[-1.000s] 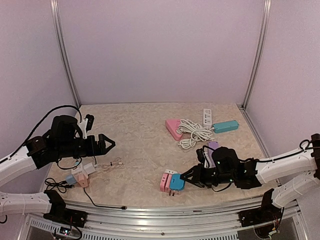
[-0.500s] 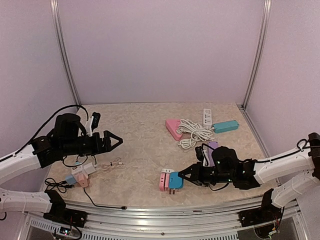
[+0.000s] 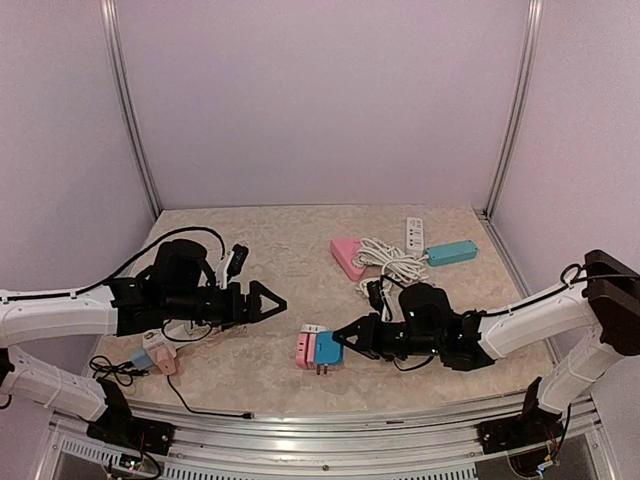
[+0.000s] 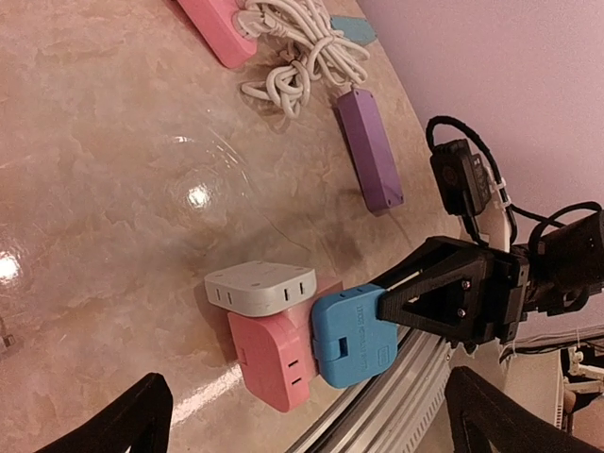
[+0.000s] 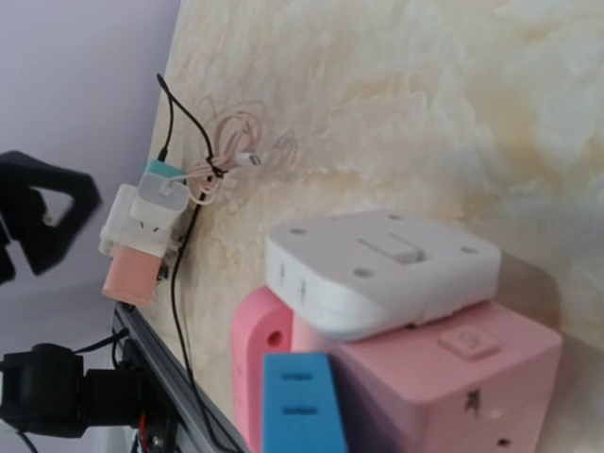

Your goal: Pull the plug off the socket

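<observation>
Right claw (image 3: 341, 339): jaws drawn nearly together, pinched on the outer end of the blue plug (image 3: 328, 348). The plug sits in the side face of the pink socket block (image 3: 304, 350), the face turned toward the right arm. A white adapter (image 4: 260, 288) rides on top of the pink block. The stack hangs from the right claw above the tabletop (image 3: 280, 250) near its front edge, roughly midway between the arms.

Left claw (image 3: 272, 302): jaws spread full, holding nothing. It hangs just left of the pink block and does not touch it.

Key relation: claw, plug and socket lie on one left-to-right line, parallel to the front edge, and the plug's insertion axis appears to follow it. Judgement: pull straight toward the robot's right. The loose pink block will likely come along unless the left claw, the nearer free one, braces it.
</observation>
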{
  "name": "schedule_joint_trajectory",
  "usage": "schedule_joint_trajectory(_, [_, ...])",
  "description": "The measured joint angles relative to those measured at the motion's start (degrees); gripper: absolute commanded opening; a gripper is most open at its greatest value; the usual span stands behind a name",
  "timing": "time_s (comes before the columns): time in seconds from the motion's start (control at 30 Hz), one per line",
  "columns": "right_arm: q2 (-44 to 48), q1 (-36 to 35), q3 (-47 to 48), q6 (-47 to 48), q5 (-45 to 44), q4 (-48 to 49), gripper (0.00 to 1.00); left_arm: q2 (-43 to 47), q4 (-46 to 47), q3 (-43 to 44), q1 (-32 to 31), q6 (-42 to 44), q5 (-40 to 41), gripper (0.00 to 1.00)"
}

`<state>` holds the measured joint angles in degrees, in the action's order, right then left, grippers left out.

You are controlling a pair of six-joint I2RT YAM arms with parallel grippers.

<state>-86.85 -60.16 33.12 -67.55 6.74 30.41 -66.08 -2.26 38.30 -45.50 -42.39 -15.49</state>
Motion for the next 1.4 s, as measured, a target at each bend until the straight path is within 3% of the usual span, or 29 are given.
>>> schedule_joint_trajectory(0.37, [-1.5, 0.0, 1.8, 2.1, 0.3, -1.2, 0.00, -11.8, 1.7, 1.5, -2.5, -0.4, -1.9, 0.94])
schedule_joint_trajectory(0.7, [-0.5, 0.0, 2.5, 3.5, -0.5, -4.1, 0.00, -19.1, 1.4, 6.4, -5.0, 0.5, -2.7, 0.79])
schedule_joint_trajectory(1.4, [1.5, 0.0, 2.5, 4.4, -2.0, -7.5, 0.00, -22.3, -3.2, 6.5, -5.5, -0.1, -1.2, 0.54])
